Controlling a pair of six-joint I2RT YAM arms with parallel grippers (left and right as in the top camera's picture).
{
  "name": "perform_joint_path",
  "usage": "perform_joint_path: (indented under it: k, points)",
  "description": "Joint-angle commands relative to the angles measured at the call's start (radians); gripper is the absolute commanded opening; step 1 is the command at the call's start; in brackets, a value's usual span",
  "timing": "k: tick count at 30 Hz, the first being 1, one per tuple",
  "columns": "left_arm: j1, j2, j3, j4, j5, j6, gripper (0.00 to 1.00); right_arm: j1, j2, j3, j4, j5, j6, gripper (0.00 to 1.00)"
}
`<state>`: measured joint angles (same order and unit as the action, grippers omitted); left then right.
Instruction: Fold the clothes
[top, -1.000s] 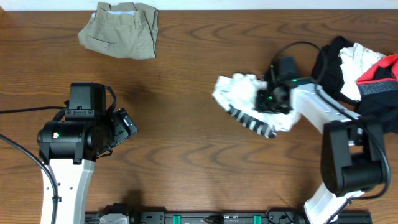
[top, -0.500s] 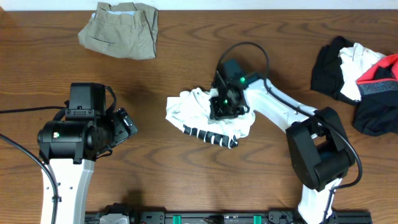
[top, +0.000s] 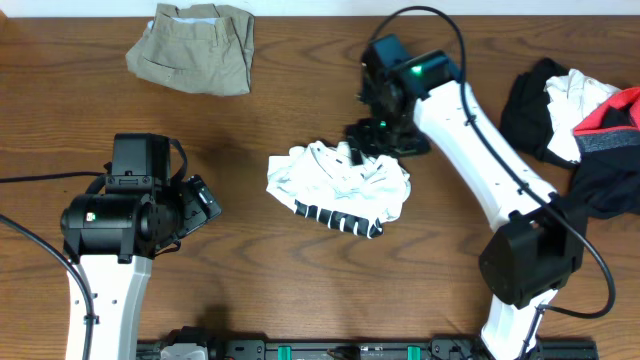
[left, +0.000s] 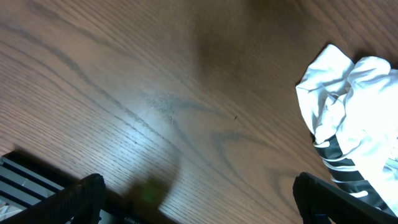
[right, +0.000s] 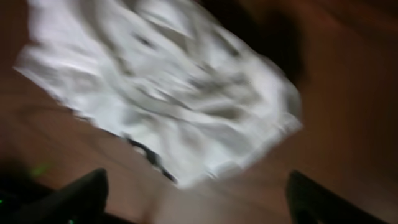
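1. The bench (top: 300, 290) is seen to be of dark brown wood with a flowing grain. It is bounded by a pale strip along the far edge and a dark rail (top: 330, 351) along the near edge.
2. At the near left, the left claw (left: 199, 186) is held wide open over bare wood, and nothing is gripped in it.
3. A khaki piece (top: 192, 47) of flat woven cloth is laid roughly folded at the far left, close to the far edge and well apart from both arms.
4. A broad stretch of bare wood is left between the left claw and the white top, and another between the top and the near rail.
5. The white top (top: 338, 187) is found crumpled in a soft, creased heap near the middle of the bench. Its black-and-white striped trim (top: 335, 218) is turned along the near side.
6. The right claw (top: 383, 140) is placed at the far edge of the white top, its fingers spread wide with nothing caught between them. The cloth is not touched, though the wrist view is blurred.
7. At the far right a loose pile is heaped against the bench edge: a black garment (top: 525, 115), a rumpled white one (top: 575, 100) and a red one (top: 615, 115). A strip of bare wood is left between this pile and the right arm.
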<state>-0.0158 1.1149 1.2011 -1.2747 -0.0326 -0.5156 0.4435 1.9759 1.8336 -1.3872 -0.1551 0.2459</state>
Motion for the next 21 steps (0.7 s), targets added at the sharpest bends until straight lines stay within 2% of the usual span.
perform_joint_path:
  k: [1,3,7,9,17,21]
  points:
    - [0.004,0.004,-0.005,0.001,-0.005,0.014,0.98,-0.034,-0.008,-0.031,-0.035,0.066,0.000,0.72]
    - [0.004,0.004,-0.005,0.004,-0.005,0.014,0.98,-0.042,-0.008,-0.071,-0.022,0.066,0.000,0.61]
    - [0.004,0.004,-0.005,0.003,-0.005,0.014,0.98,-0.044,-0.008,-0.200,0.094,0.047,0.001,0.25]
    - [0.004,0.004,-0.005,0.003,-0.005,0.014,0.98,-0.044,-0.008,-0.270,0.161,0.016,0.000,0.15]
    - [0.004,0.004,-0.005,0.003,-0.005,0.014,0.98,-0.060,-0.008,-0.471,0.312,-0.011,0.010,0.13]
    - [0.004,0.004,-0.005,0.003,-0.005,0.014,0.98,-0.097,-0.008,-0.504,0.323,0.146,0.089,0.11]
